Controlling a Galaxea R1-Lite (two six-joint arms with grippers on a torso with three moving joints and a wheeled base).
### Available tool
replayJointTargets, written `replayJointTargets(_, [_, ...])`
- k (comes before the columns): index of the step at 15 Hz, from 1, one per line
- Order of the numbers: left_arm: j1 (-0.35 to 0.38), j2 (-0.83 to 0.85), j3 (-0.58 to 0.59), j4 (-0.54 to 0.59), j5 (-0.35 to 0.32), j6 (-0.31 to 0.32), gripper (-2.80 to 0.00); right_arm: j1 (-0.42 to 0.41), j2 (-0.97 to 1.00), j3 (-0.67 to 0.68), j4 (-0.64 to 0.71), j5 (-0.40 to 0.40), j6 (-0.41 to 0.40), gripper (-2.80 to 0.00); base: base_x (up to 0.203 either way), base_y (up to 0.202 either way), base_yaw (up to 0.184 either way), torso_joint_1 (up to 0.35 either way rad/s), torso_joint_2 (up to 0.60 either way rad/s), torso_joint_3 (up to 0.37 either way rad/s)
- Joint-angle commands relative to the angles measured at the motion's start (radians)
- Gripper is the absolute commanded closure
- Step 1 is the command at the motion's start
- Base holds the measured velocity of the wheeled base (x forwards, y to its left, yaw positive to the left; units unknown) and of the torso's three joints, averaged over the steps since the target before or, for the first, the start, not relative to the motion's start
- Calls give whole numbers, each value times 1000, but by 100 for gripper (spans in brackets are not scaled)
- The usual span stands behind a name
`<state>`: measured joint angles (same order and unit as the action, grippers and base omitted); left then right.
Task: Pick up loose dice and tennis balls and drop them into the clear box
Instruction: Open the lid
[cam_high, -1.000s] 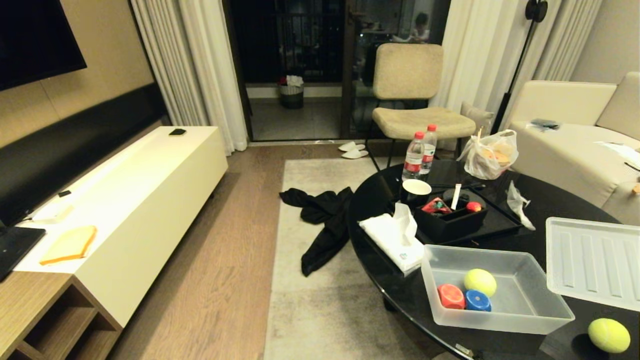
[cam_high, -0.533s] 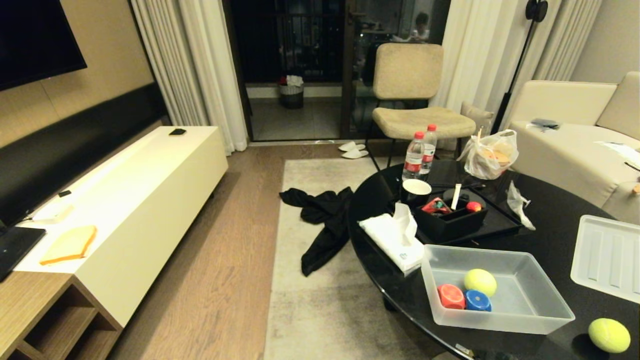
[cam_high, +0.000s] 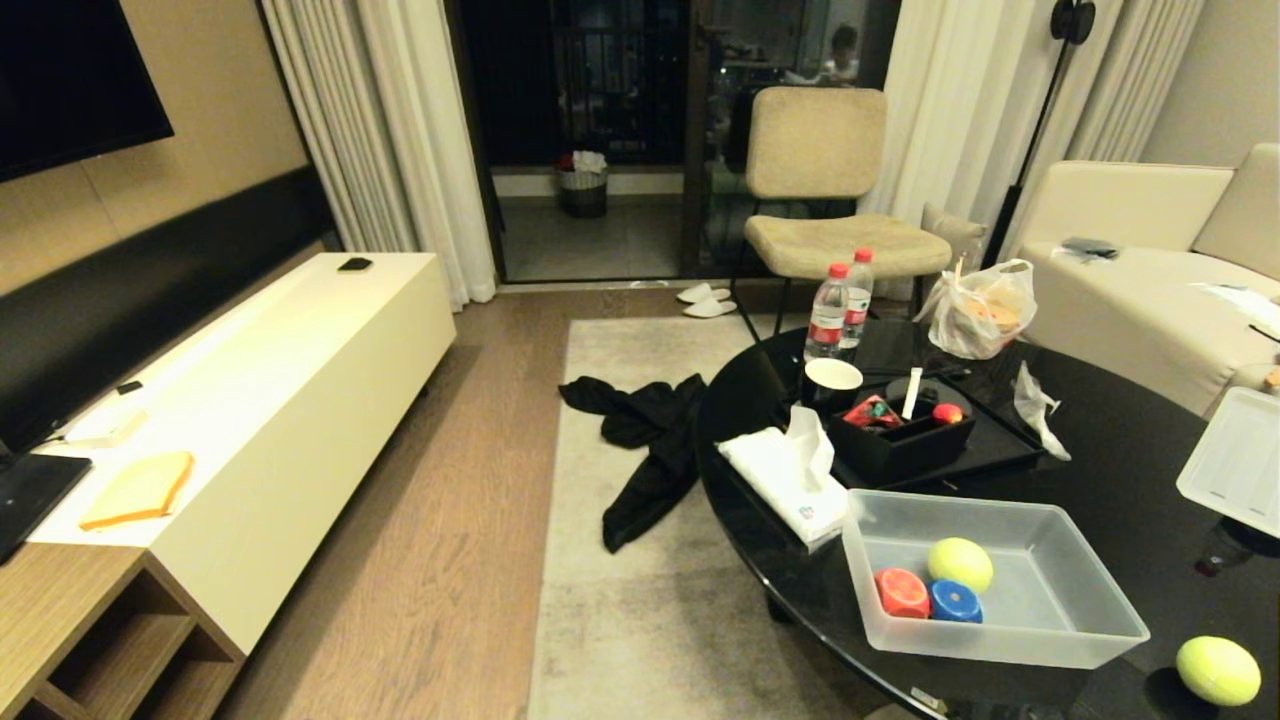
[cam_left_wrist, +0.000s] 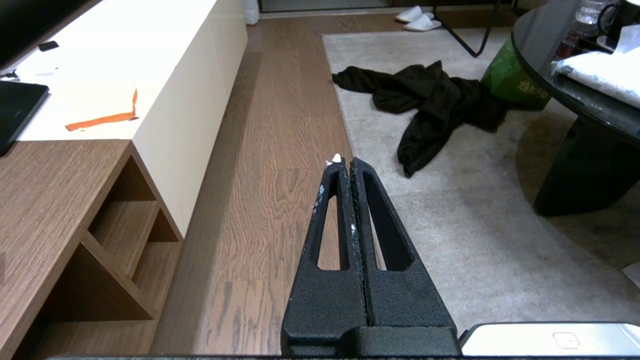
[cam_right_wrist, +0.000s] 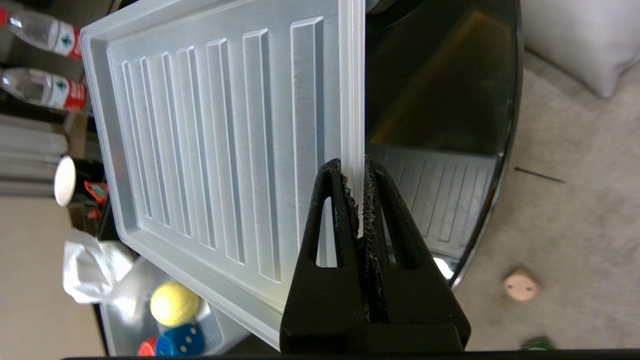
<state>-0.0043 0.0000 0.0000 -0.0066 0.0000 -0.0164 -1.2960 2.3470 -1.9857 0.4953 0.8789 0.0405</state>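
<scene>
The clear box (cam_high: 1010, 590) sat open near the front edge of the worktop (cam_high: 1100, 450), and it already held one tennis ball (cam_high: 960, 563), a red die (cam_high: 902, 592) and a blue die (cam_high: 956, 601), the three bunched toward its left end. A second tennis ball (cam_high: 1217, 670) lay loose on the worktop by the front right edge, just beside the box's right end. Off the worktop, a cream die (cam_right_wrist: 521, 285) and a dark green die (cam_right_wrist: 537, 343) (only partly in view) rested on the carpet (cam_right_wrist: 575, 225) below the rim. So roughly half seemed done, with one ball and at least two dice left.

The right gripper (cam_right_wrist: 359, 172) was clenched on the edge of the box's ribbed lid (cam_right_wrist: 220, 125), held above the worktop's right side. The left gripper (cam_left_wrist: 345, 162) was closed on nothing, parked over the floor (cam_left_wrist: 280, 125).
</scene>
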Motion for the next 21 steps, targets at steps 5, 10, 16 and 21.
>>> replayJointTargets(5, [0,0,3,-1,0,0,0,61,73,-4,-76,-95,142,0,0,0,0,0,0,0])
replayJointTargets(10, [0,0,3,0,0,0,0,98,94,-4,-91,-104,216,0,0,0,0,0,0,0])
replayJointTargets(16, [0,0,3,-1,0,0,0,108,142,-4,-112,-147,221,0,0,0,0,0,0,0])
replayJointTargets(21, [0,0,3,-1,0,0,0,127,158,-4,-139,-149,263,0,0,0,0,0,0,0])
